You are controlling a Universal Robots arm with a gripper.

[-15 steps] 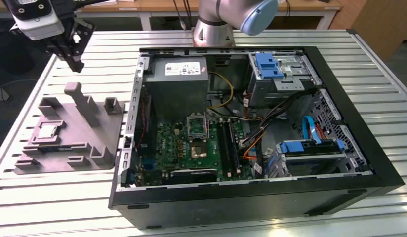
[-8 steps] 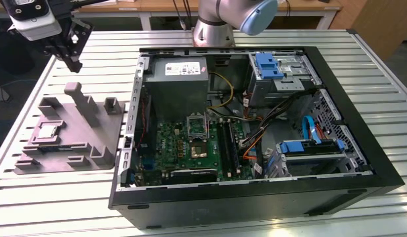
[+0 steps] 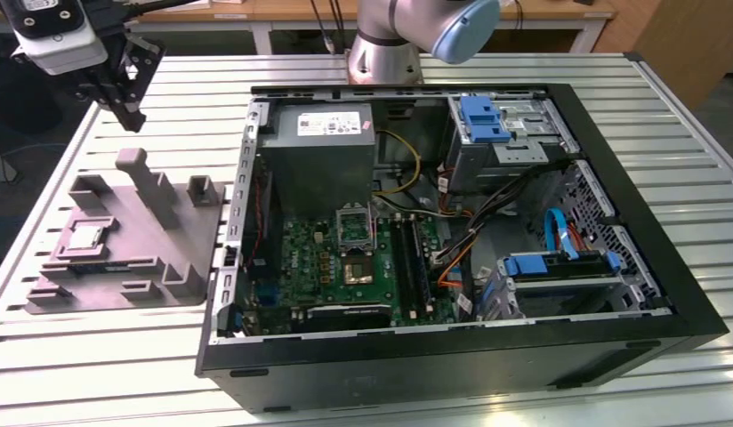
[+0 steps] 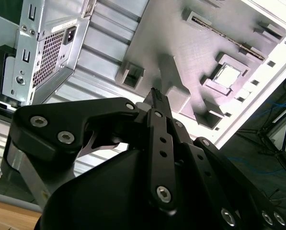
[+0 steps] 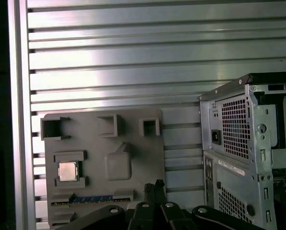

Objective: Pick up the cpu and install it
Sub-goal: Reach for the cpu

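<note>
The cpu (image 3: 85,236), a small square chip with a silver top, lies flat in a recess of the grey tray (image 3: 165,267) on the exterior view's left. Both wrist views look down on the cpu (image 4: 227,75) (image 5: 68,171) in its pocket of the tray (image 4: 181,38) (image 5: 133,139). My gripper (image 3: 127,107) hangs high over the table, above the tray near its tall post and well clear of the chip. Its fingers (image 4: 154,98) (image 5: 154,188) are pressed together, shut on nothing. The black socket (image 3: 358,269) sits on the motherboard inside the open computer case (image 3: 462,356).
The open case fills the middle of the slatted table (image 3: 106,374), with the power supply (image 3: 331,151), drive cages (image 3: 509,133) and loose cables (image 3: 486,213) around the motherboard. The tray has raised posts (image 3: 147,182). The case's rear panel (image 5: 238,139) stands close beside the tray.
</note>
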